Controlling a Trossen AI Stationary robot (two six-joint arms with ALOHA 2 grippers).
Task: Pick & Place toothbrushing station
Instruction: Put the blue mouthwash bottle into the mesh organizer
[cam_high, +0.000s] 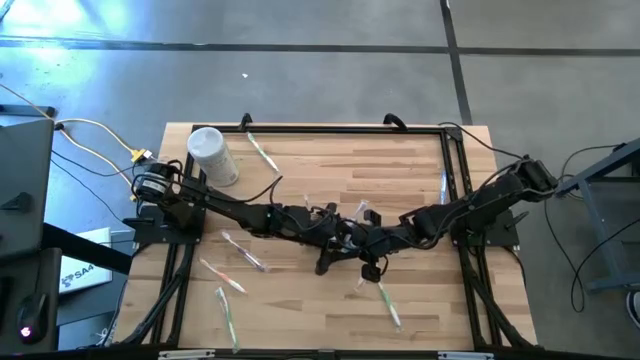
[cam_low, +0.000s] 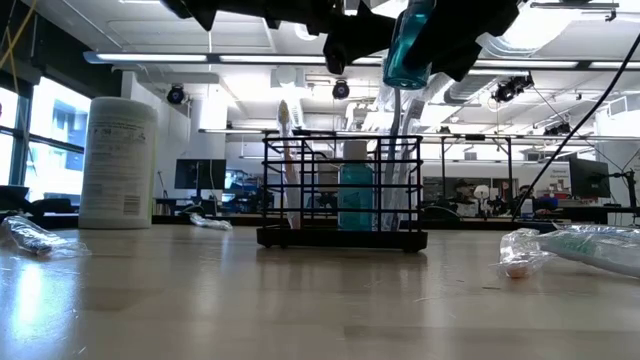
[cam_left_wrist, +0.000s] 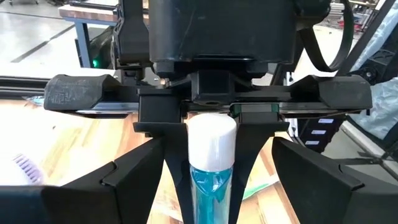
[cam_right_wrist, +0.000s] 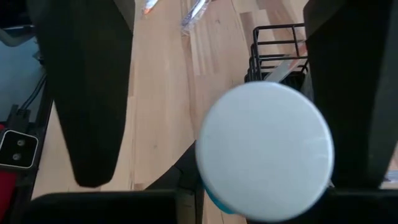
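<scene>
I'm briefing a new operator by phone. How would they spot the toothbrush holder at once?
Find the wooden table and look at its middle, under the two meeting arms. The toothbrush holder is the black open wire rack there, unlike the solid white canister at the far left corner.

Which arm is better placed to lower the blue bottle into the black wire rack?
Right. The right gripper is shut on the white-capped blue bottle, which hangs above the black wire rack. The left gripper is open, facing the bottle and holding nothing.
</scene>
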